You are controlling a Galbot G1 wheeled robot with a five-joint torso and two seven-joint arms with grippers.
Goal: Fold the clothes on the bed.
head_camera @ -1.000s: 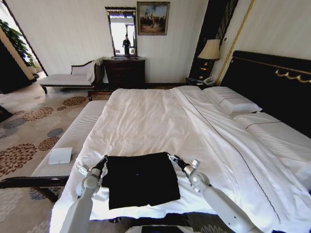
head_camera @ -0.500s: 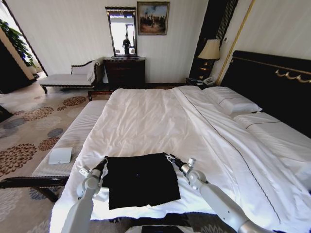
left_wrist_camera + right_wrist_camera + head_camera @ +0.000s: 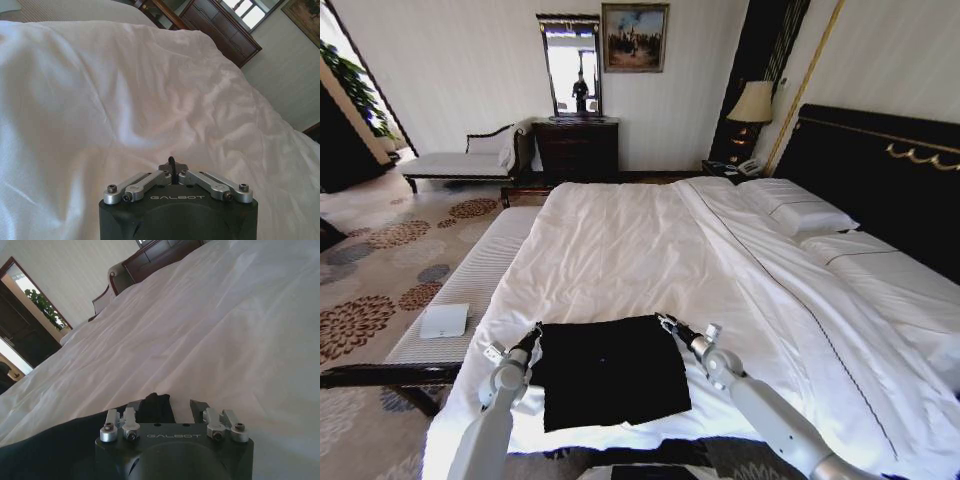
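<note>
The clothes (image 3: 610, 370), a black T-shirt laid in a flat rectangle, lie on the bed (image 3: 640, 250) near its front edge. My left gripper (image 3: 533, 334) is at the shirt's far left corner. In the left wrist view the left gripper (image 3: 171, 164) is shut, with a small sliver of black cloth standing up at its tips over the white sheet. My right gripper (image 3: 666, 322) is at the far right corner. In the right wrist view the right gripper (image 3: 167, 407) stands open with a fold of the black clothes (image 3: 156, 406) between its fingers.
A pale bench (image 3: 470, 290) with a white pad (image 3: 444, 320) runs along the bed's left side. Pillows (image 3: 798, 212) and a dark headboard (image 3: 880, 170) are at the right. A dresser (image 3: 577, 148), chaise (image 3: 460, 160) and lamp (image 3: 752, 103) stand by the far wall.
My right gripper has edged a little to the left and forward onto the shirt's far right corner. The left gripper and the shirt have barely moved.
</note>
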